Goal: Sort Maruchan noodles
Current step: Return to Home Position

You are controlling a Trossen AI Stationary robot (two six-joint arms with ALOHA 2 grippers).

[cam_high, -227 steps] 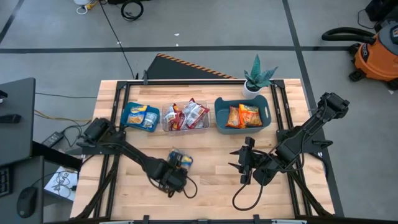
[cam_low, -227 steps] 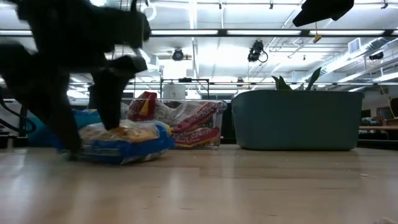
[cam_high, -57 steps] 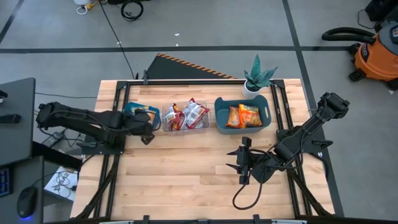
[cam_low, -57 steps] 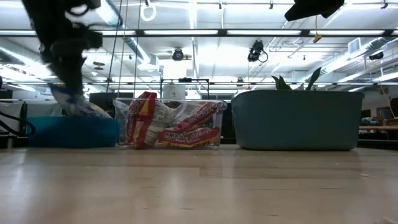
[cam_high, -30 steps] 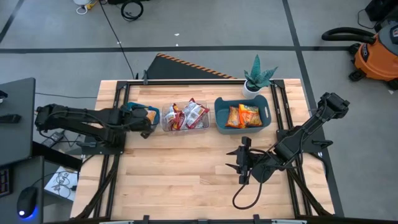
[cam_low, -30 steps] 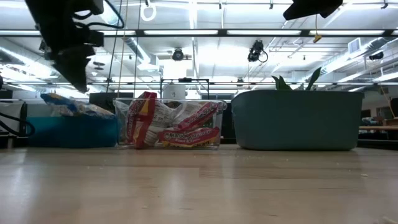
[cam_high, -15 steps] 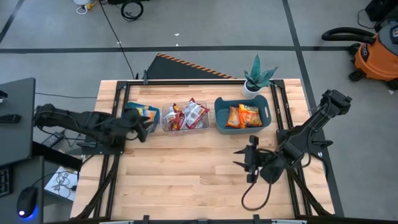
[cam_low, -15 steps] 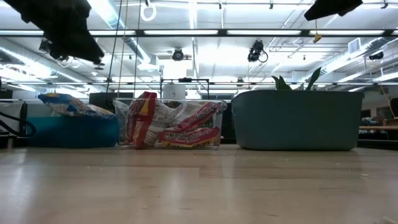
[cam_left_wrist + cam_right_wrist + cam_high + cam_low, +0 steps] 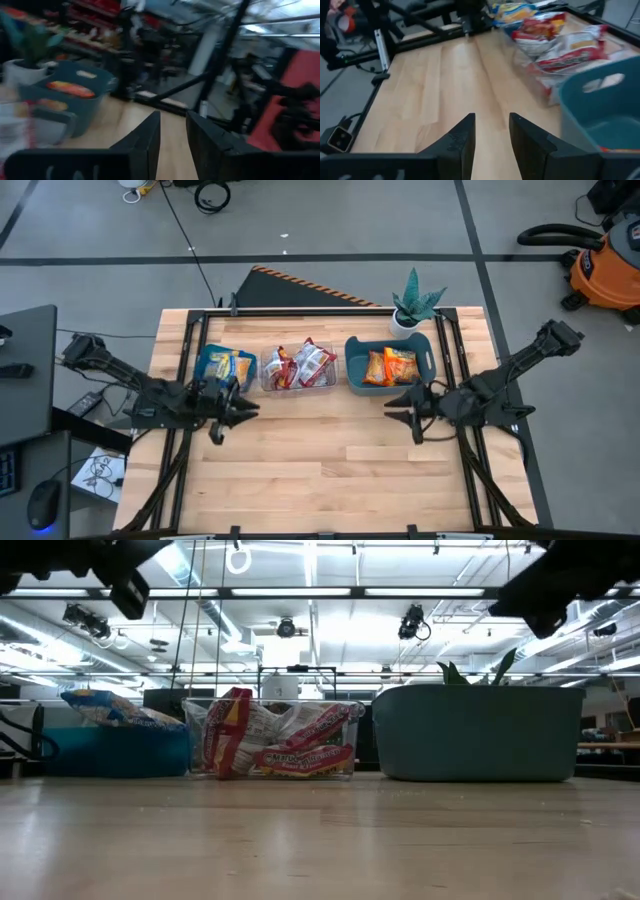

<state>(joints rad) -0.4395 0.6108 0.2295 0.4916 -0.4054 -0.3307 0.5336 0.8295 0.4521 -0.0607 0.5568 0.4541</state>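
Along the table's (image 9: 330,470) far edge, noodles (image 9: 315,362) sit sorted in three containers.
Blue-and-yellow packets (image 9: 226,366) fill the left blue bin (image 9: 199,360), red packets (image 9: 290,368) the clear tub (image 9: 298,388), orange packets (image 9: 392,365) the right bin (image 9: 352,370); left gripper (image 9: 245,408) and right gripper (image 9: 390,405) hover above bare wood (both parted, empty).

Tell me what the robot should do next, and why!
Probably fold both arms back to their rest pose. The sorting looks done: the blue-and-yellow packs sit in the left bin, the red packs in the clear tub, the orange packs in the right bin. No pack lies on the table, and the left gripper and right gripper hold nothing.
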